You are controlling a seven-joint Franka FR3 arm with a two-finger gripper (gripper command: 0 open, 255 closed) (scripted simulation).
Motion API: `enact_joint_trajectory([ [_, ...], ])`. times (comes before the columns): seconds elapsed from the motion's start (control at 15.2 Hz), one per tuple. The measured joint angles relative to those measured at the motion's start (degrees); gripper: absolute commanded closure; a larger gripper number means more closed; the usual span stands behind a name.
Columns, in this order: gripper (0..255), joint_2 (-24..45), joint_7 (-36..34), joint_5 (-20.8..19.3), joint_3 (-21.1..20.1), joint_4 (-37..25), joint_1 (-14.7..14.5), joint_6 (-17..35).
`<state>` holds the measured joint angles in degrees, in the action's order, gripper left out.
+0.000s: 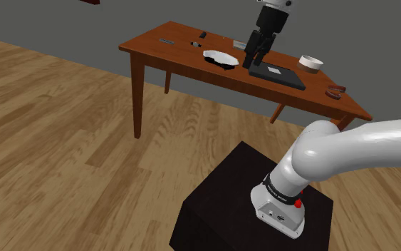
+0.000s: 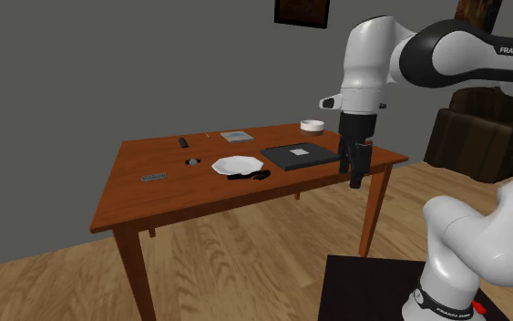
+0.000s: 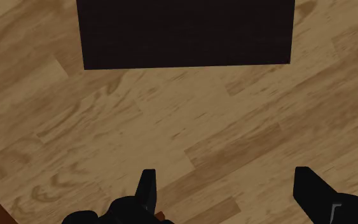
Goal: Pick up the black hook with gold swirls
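the gripper (image 2: 354, 179) hung at the table (image 2: 154, 196) edge nearest the stand, fingers spread and empty, facing the floor (image 3: 171, 127). the black hook (image 2: 248, 174) lay on the table just beside the white plate (image 2: 236, 165), untouched. approach, grasp and lift were not yet done.

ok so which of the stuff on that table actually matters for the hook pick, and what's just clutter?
Job:
- black hook, beside the white plate
- gripper, open, by the edge of the table

Lying about:
- white plate
- black flat slab
- white ring
- grey square
- grey strip
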<state>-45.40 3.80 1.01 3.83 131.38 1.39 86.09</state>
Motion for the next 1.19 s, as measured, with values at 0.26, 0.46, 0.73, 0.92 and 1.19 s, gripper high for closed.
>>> enact_joint_trajectory([
  [0.26,0,3.01,2.45,-2.09,1.38,-0.50,0.29,2.31],
  [0.46,0,8.18,5.45,-4.57,3.01,-2.58,0.54,5.31],
  [0.73,0,14.94,9.02,-7.46,4.83,-5.28,0.83,9.46],
  [0.92,0,20.69,11.57,-9.27,6.21,-7.51,1.04,13.20],
  [1.19,0,28.23,15.28,-11.28,8.05,-12.60,1.51,16.16],
])
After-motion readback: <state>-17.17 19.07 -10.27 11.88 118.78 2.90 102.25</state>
